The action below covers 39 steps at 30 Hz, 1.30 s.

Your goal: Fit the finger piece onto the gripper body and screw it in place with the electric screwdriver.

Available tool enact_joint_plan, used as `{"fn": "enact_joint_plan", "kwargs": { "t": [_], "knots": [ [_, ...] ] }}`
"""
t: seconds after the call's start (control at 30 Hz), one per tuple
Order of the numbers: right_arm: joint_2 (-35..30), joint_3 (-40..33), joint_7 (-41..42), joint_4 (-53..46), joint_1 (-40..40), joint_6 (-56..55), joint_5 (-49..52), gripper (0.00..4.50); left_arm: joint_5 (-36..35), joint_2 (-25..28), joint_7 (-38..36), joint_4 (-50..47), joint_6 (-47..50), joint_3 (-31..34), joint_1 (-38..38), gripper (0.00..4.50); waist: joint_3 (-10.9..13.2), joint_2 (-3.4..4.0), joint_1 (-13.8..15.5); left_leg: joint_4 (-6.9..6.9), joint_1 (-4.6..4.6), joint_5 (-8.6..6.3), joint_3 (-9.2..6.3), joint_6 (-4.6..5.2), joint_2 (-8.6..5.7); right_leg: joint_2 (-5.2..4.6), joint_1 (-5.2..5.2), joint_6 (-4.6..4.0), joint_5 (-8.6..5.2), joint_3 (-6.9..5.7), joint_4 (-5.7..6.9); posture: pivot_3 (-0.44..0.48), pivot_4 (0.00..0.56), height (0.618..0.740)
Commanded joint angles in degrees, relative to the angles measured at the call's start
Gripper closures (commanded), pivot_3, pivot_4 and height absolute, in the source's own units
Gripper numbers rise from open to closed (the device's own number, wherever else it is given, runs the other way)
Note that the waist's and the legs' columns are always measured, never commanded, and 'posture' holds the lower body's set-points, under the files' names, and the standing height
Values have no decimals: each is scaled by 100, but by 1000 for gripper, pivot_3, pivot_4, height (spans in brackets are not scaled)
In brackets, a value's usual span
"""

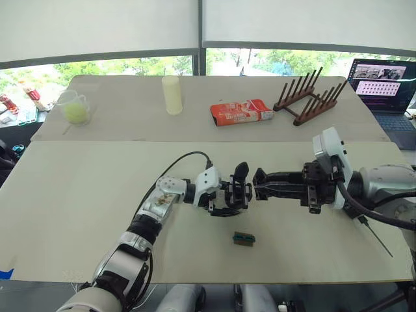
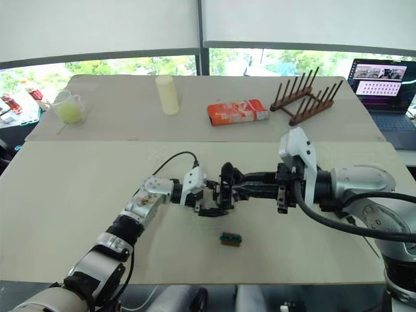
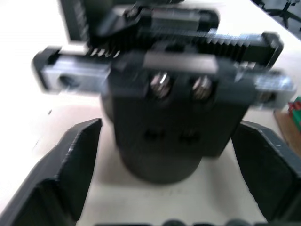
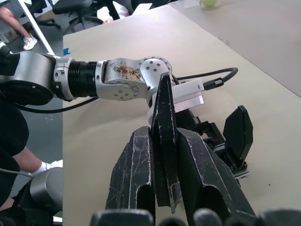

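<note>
Right wrist view: the right gripper is clamped on the glossy black tapering plastic finger piece, its long axis across the fingers (tip up). The left gripper stands open around the black round-based gripper body on the table.

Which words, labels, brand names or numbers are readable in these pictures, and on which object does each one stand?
No text can be read here.
Flat red and white packet on the far table: white print, too small to read.
Open dark laptop at the far right: its screen shows pink and white panels, too small to read.
Small green-and-brown block on the near table: no legible marking.
</note>
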Motion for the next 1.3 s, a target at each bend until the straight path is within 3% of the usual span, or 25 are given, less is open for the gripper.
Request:
{"fn": "enact_joint_plan", "kwargs": {
  "t": [0.03, 0.43, 1.3],
  "knots": [
    [381, 206, 248, -105, 121, -1331, -723, 4191, -89, 63, -284, 75, -354, 101, -78, 2174, -1, -1, -2, -4, 3, 0, 0, 0, 2, 2, 1, 0, 0, -1, 0, 0, 150, 740],
    [1320, 1206, 735, 1128, -136, -1900, -1197, 4191, 104, -10, -93, 275, -393, 104, -155, 2194, -1, -1, -26, 6, 4, 1, 0, 0, -2, 3, 6, 0, 0, -26, 0, 0, 150, 740],
    [1389, 1820, 1976, 2836, -418, -2576, -2069, 4191, 131, 30, 12, 152, -395, 76, -111, 2194, -3, 2, -46, 8, 6, 0, -2, 0, -2, 2, 8, 0, 0, -29, 1, 0, 150, 740]
  ]
}}
